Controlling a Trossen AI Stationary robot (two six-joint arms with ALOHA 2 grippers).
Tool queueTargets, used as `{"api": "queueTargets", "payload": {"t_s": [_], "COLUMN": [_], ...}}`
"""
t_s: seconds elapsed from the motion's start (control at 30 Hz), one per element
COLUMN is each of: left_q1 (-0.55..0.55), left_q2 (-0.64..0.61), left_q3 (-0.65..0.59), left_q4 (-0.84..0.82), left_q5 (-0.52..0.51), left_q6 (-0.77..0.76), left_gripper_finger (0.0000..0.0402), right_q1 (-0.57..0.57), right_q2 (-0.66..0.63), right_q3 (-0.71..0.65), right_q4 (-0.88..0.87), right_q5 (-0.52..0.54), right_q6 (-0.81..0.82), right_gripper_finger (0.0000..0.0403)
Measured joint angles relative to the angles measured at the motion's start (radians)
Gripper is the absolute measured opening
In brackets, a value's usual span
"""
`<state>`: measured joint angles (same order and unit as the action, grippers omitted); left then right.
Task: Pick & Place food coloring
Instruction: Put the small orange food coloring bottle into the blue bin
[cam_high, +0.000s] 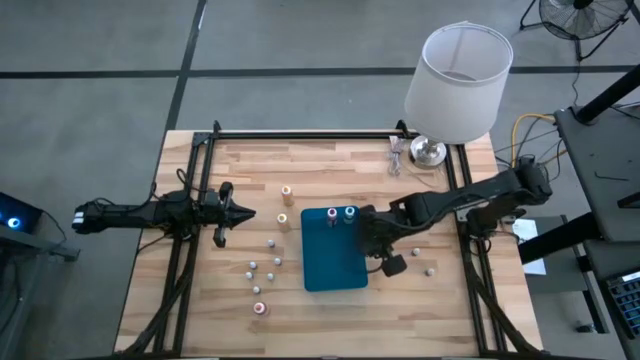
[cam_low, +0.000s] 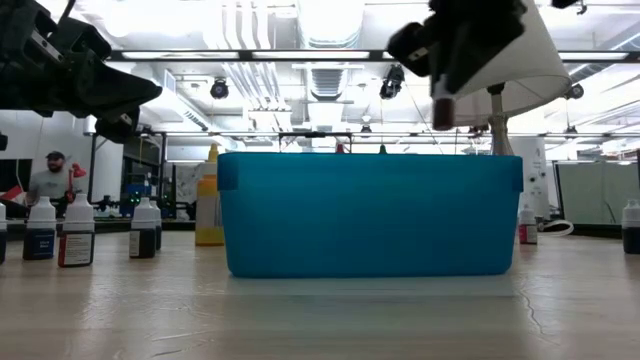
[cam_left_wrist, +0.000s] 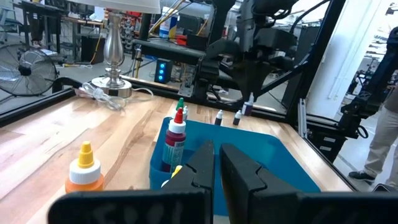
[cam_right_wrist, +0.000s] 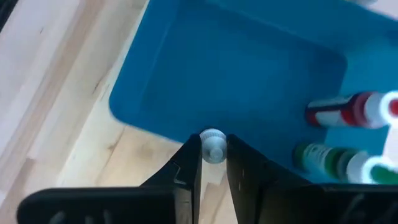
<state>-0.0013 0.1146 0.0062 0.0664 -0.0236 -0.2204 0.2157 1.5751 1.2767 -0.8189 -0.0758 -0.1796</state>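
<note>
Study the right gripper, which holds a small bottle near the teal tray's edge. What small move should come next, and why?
Probably carry it a little farther in over the teal tray before lowering. The right gripper is shut on a small white-capped bottle that hangs about over the tray's rim, with bare wood just beside it. Two bottles already lie inside. The left gripper waits, shut, beside the tray.

— Where do we find the tray (cam_high: 334, 265)?
— Mid-table, two bottles (cam_high: 341, 214) standing in its far end.
— And the loose bottles (cam_high: 262, 267)?
— We see them scattered mostly left of it; the lamp (cam_high: 455, 85) stands at the far right corner.
</note>
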Motion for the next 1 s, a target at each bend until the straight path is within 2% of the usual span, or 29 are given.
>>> {"api": "queueTargets", "payload": {"t_s": [0.33,1.0], "left_q1": [0.000,0.000], "left_q2": [0.000,0.000], "left_q3": [0.000,0.000], "left_q4": [-0.001,0.000], "left_q5": [0.000,0.000], "left_q6": [0.000,0.000], "left_gripper_finger": [0.0000,0.0000], "right_q1": [0.000,-0.001], "right_q2": [0.110,0.144], "right_q3": [0.093,0.002], "right_q4": [0.016,0.136], "right_q5": [0.001,0.053], "right_q6": [-0.027,0.048], "right_gripper_finger": [0.0047,0.0047]}}
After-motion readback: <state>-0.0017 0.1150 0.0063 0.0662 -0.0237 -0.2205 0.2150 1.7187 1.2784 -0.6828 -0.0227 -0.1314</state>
